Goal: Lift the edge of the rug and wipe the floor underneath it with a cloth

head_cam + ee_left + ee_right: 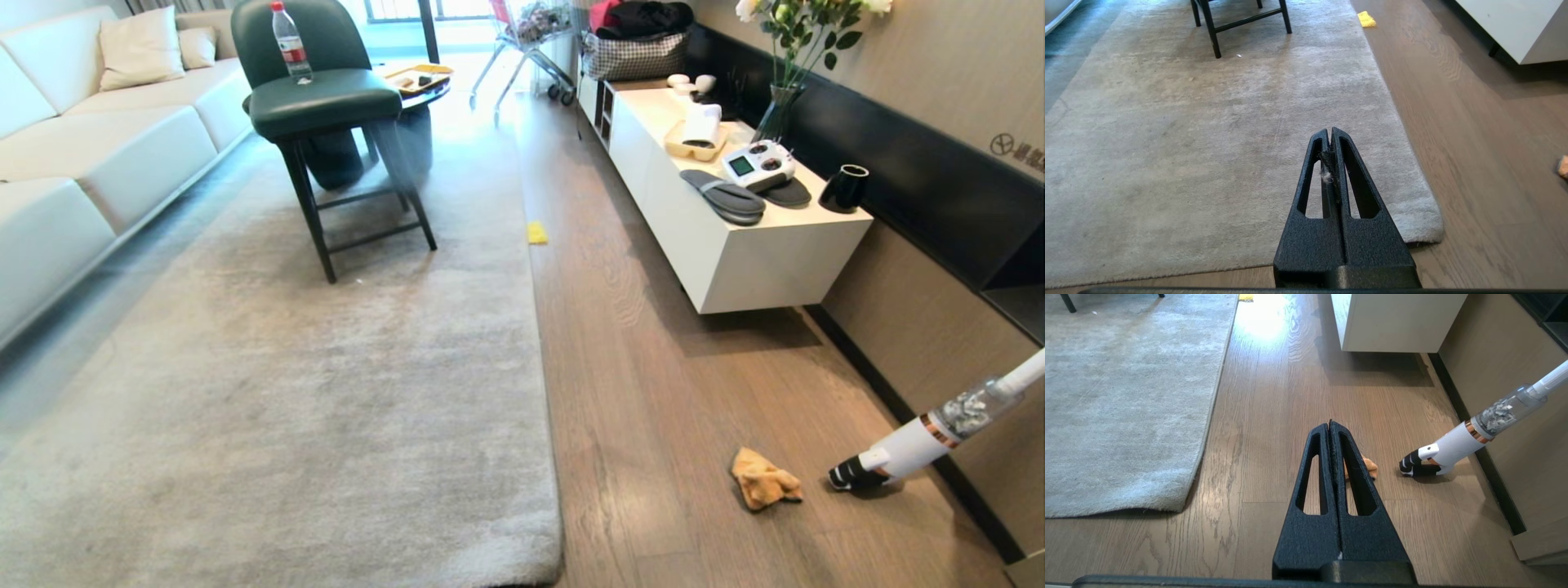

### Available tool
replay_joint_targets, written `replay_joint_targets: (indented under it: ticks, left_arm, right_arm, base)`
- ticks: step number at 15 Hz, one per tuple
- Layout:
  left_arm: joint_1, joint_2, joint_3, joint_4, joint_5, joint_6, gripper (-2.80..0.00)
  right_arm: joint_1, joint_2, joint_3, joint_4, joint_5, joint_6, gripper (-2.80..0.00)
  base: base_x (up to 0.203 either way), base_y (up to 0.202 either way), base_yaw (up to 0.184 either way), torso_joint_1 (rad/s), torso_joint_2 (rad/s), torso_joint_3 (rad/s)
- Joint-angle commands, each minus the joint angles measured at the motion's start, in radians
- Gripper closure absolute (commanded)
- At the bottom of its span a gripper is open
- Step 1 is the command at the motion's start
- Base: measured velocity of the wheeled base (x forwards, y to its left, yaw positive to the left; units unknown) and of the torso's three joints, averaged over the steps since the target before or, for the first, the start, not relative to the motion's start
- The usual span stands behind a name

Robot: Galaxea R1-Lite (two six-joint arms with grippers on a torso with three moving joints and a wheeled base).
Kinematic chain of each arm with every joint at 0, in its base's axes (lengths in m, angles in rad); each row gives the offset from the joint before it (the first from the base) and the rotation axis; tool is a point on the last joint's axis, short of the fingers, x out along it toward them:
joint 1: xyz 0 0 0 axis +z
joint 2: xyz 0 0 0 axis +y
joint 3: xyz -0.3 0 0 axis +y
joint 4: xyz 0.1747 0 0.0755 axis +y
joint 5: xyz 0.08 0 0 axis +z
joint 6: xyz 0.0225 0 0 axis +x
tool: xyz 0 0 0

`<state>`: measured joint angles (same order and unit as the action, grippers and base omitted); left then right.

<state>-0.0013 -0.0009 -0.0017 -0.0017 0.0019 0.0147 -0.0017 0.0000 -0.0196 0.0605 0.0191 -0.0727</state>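
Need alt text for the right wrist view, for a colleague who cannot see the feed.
The right pincer, shut and empty, hangs above the wood floor, with the orange cloth lying crumpled partly hidden behind its fingers. A white stick vacuum rests beside the cloth, and the grey rug lies flat, its rounded corner nearby.

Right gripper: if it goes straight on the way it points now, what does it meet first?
Probably the bare wood floor just past the shut right gripper; depth is unclear.
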Motion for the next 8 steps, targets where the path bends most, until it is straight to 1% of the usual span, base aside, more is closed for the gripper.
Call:
replay_joint_targets:
  ticks: [1, 8]
  left_arm:
    - [0.000, 0.001, 0.000, 0.000, 0.002, -0.007, 0.00]
    - [0.000, 0.001, 0.000, 0.000, 0.003, -0.007, 0.00]
  right_arm:
    - [0.000, 0.002, 0.000, 0.001, 0.001, -0.001, 0.00]
    - [0.000, 0.002, 0.000, 0.001, 0.001, -0.001, 0.00]
  base:
    - [0.000, 0.000, 0.000, 0.000, 0.01, 0.064]
    - [0.000, 0.000, 0.000, 0.000, 0.00, 0.005]
